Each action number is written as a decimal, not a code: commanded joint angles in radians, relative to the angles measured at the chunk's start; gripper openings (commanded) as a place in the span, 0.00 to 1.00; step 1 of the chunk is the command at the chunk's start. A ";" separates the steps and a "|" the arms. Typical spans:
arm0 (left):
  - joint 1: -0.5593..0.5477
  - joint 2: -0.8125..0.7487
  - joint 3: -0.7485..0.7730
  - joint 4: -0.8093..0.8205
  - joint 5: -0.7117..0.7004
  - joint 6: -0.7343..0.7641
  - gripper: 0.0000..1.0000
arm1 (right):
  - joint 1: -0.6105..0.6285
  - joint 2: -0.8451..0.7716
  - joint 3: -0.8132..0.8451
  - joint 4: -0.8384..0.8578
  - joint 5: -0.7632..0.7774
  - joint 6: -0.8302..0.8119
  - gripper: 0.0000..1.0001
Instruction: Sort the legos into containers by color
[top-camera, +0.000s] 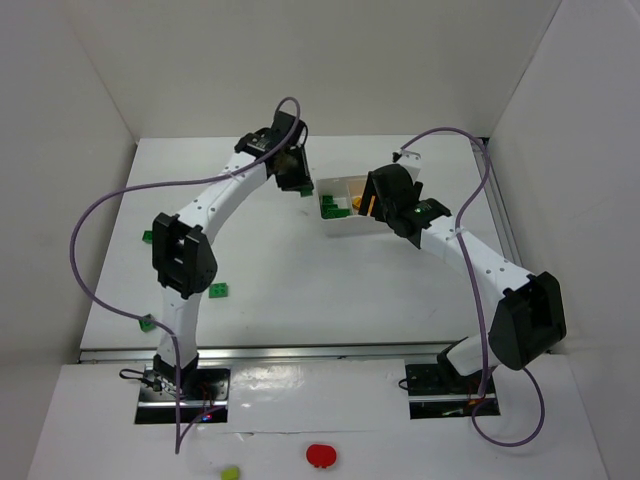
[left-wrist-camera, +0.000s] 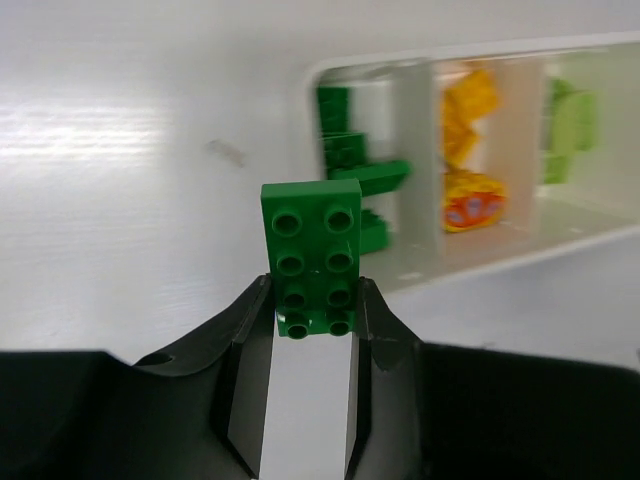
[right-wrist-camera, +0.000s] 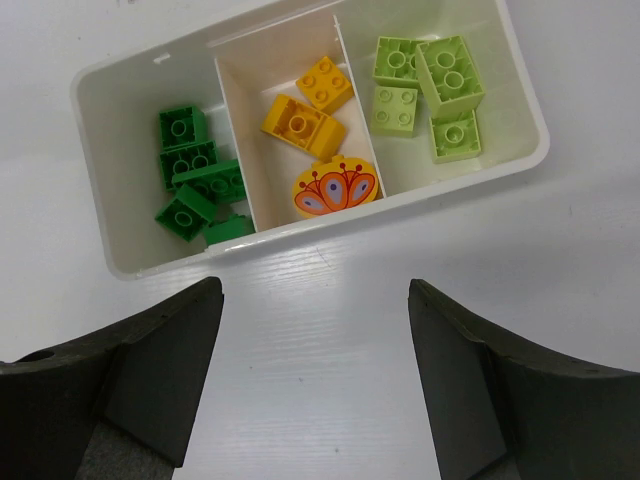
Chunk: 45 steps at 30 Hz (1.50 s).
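**Left claw grasping a green brick beside the tray**

We are clamping a dark green studded plastic brick (left-wrist-camera: 312, 250) between the fingers of our left claw (left-wrist-camera: 312, 305). Its studs are facing the wrist camera, and it is sitting just left of the shallow white plastic tray (right-wrist-camera: 100, 170). Our right claw (right-wrist-camera: 315, 330) is hanging released, jaws wide apart, over the white surface (top-camera: 330, 290) on the tray's near side. Dark green bricks (right-wrist-camera: 195, 180) are lying in the left compartment, orange bricks (right-wrist-camera: 303, 122) in the middle one, and pale yellow-green bricks (right-wrist-camera: 430, 90) in the right one. A loose green brick (top-camera: 218, 291) is lying on the surface beside the left arm.
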 joint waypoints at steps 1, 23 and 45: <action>-0.052 0.018 0.100 0.043 0.100 0.040 0.24 | 0.005 -0.008 0.047 0.009 0.025 -0.010 0.82; -0.074 0.110 0.260 0.043 0.120 0.082 0.82 | 0.054 0.017 0.131 -0.022 0.044 -0.099 0.82; 0.517 -0.413 -0.495 -0.035 -0.075 -0.041 0.79 | 0.111 0.638 0.608 -0.005 -0.466 -0.174 0.84</action>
